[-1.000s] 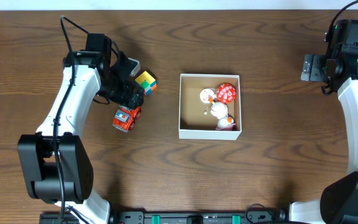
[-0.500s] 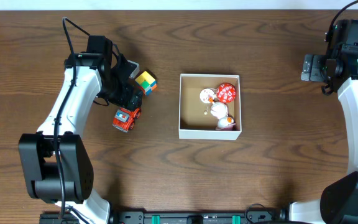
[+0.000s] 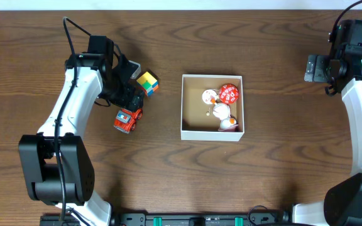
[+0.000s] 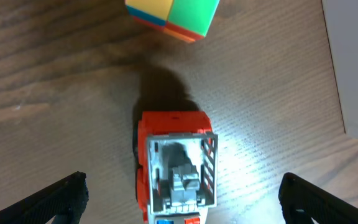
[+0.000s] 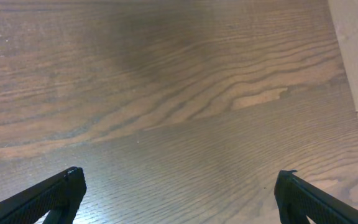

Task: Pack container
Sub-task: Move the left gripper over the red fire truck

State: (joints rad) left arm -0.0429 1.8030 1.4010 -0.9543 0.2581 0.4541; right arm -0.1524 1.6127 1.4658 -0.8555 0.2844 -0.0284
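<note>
Overhead view: truck pick lining up

Overhead, the left gripper (image 3: pixel 128 99) hovers over a red plastic toy truck (image 3: pixel 127 119). The shallow white-walled, tan-floored square container (image 3: pixel 211 134) lies well beyond its jaws, with small toys (image 3: pixel 222 103) inside.

Left wrist: the jaws are wide, with the truck centred between them and a multicoloured cube (image 4: pixel 173 15) ahead. Best to descend straight and close across the truck's narrow sides.

Right wrist: the right gripper (image 5: pixel 179 196) is spread wide, with only the brown wooden table (image 5: pixel 166 93) between its jaws.
</note>
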